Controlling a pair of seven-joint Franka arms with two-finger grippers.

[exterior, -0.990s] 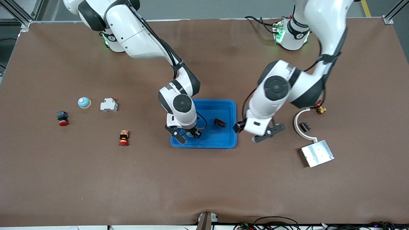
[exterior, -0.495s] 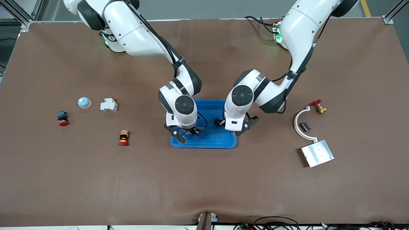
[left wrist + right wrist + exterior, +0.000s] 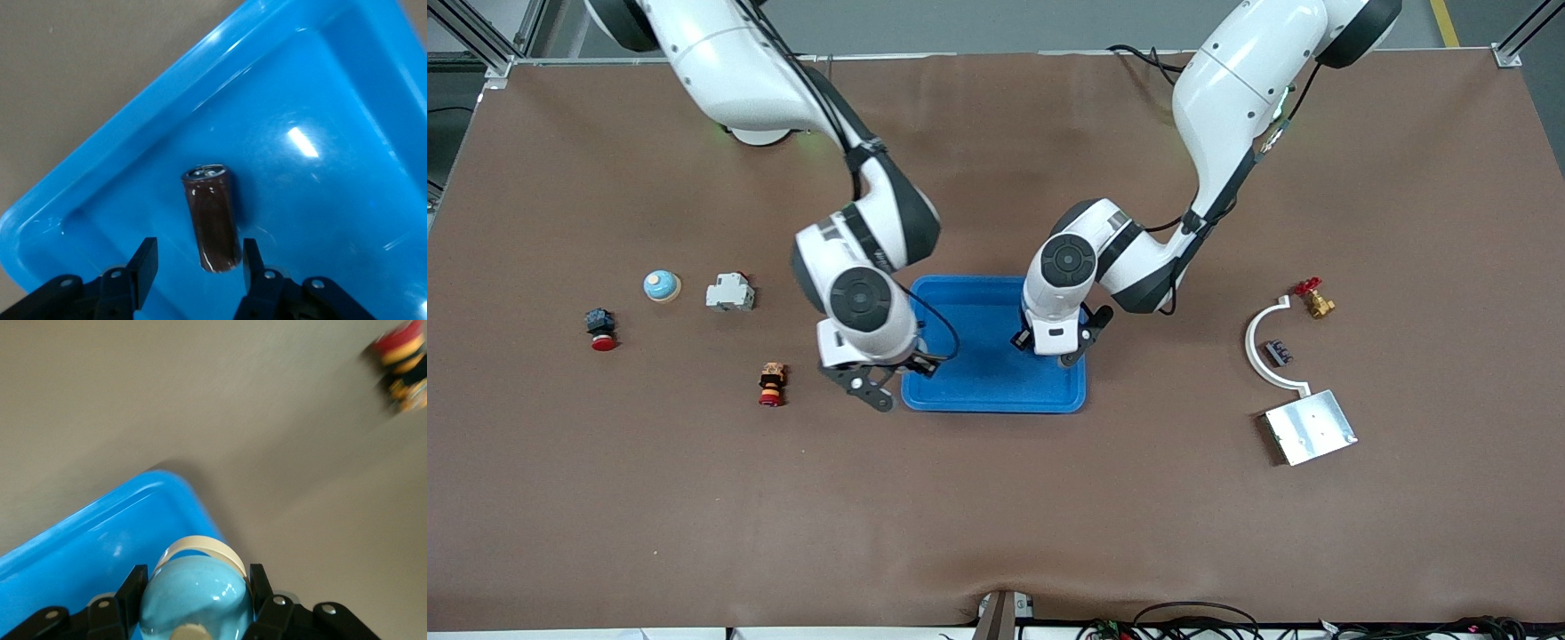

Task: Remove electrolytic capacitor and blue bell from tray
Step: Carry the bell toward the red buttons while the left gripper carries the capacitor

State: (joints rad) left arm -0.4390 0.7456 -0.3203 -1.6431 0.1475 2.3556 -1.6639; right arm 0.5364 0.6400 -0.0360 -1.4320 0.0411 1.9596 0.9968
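A brown capacitor point(image 3: 212, 217) lies on its side in the blue tray point(image 3: 996, 407), near a corner of it. My left gripper point(image 3: 1051, 349) hangs over it there, and the hand hides the capacitor in the front view. In the left wrist view my left gripper point(image 3: 198, 257) is open, with one finger on each side of the capacitor's end and apart from it. My right gripper point(image 3: 880, 384) is over the tray's edge toward the right arm's end. In the right wrist view my right gripper point(image 3: 195, 583) is shut on a light blue bell point(image 3: 193, 600) above the tray's corner point(image 3: 80, 547).
Toward the right arm's end lie a second blue bell point(image 3: 662, 285), a white breaker point(image 3: 730, 292), a black-and-red button point(image 3: 601, 329) and a red-yellow button stack point(image 3: 771, 383). Toward the left arm's end lie a brass valve point(image 3: 1314, 298), a small black part point(image 3: 1279, 352) and a white bracket with a metal plate point(image 3: 1307, 427).
My right gripper moved with the bell from inside the tray to its edge toward the right arm's end. My left gripper moved from beside the tray to over the capacitor.
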